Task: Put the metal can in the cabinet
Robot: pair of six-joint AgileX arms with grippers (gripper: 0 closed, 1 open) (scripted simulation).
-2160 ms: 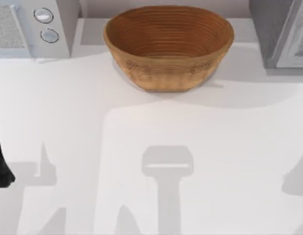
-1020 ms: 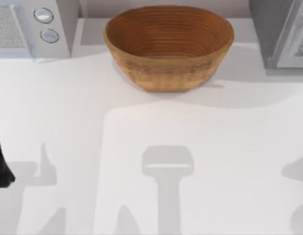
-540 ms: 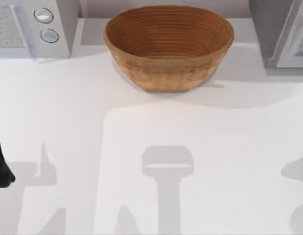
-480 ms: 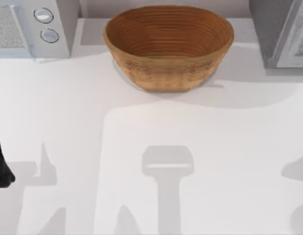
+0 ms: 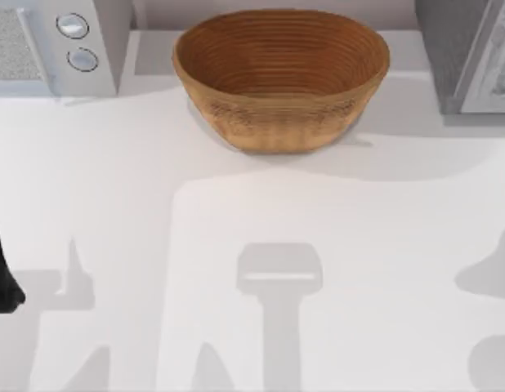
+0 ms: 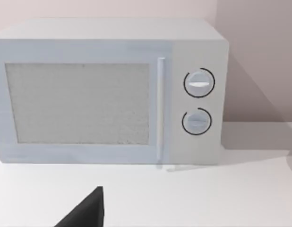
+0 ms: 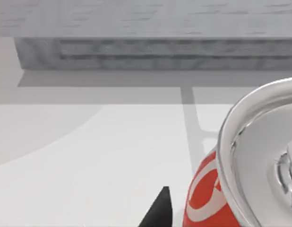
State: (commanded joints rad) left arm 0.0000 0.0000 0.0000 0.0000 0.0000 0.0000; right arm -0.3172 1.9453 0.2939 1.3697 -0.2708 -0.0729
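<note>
Black right gripper [image 7: 158,213]: a dark tip of it is seen in the right wrist view, just beside the metal can [image 7: 250,165]. How wide it stands, and whether it has hold of the can, I cannot tell.
Metal can: red body with a shiny silver top, very near to the right wrist camera. The grey front of the cabinet [image 7: 136,52] is behind it and well apart, so the can is outside the cabinet. Whether it rests on the table [image 5: 154,180] or is lifted I cannot tell.
Cabinet: right of the basket [image 5: 281,77], at the same far edge of the table.
Change: the soft shadow [image 5: 485,273] to the right of the basket and nearer to the front is now larger, and it has come inward toward the basket compared with half a second ago.
Meaning: I judge the right arm is in motion and is probably bringing the can toward the cabinet. The placing is not yet done.
Black left gripper [image 6: 87,213]: parked far left of the basket, facing the microwave [image 6: 113,94]. Its opening I cannot tell.
Basket: unmoved.
</note>
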